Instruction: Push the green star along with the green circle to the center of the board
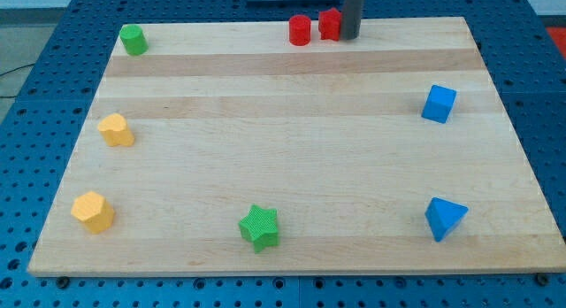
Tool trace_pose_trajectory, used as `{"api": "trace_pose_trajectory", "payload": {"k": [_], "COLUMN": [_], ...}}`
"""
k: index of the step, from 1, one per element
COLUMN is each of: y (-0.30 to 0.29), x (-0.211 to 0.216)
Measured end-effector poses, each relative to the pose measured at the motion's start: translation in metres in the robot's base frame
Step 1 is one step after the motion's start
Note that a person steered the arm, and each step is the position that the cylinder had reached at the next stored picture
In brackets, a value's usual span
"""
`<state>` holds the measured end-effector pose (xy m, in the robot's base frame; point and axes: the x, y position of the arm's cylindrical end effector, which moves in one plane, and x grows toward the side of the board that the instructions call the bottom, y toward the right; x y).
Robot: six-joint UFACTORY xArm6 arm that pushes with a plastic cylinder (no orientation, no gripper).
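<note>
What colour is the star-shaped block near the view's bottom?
Green. The star block shows clearly in the camera view, the only one.

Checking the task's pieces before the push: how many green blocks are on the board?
2: the green circle at the top-left corner, the green star near the bottom edge, centre. None looks hidden.

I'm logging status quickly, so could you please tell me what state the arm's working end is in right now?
No pincer: the arm ends in a rod. My tip holds nothing and sits at the view's top edge, just right of the red blocks, far from the green star.
</note>
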<state>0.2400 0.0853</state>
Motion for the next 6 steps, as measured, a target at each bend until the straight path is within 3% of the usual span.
{"api": "trace_pose_trajectory", "payload": {"k": [1,2,3,5,6], "y": [0.016,0.053,0.044,-0.112,-0.131], "x": [0.012,-0.035,-0.048,-0.046,-0.044]}}
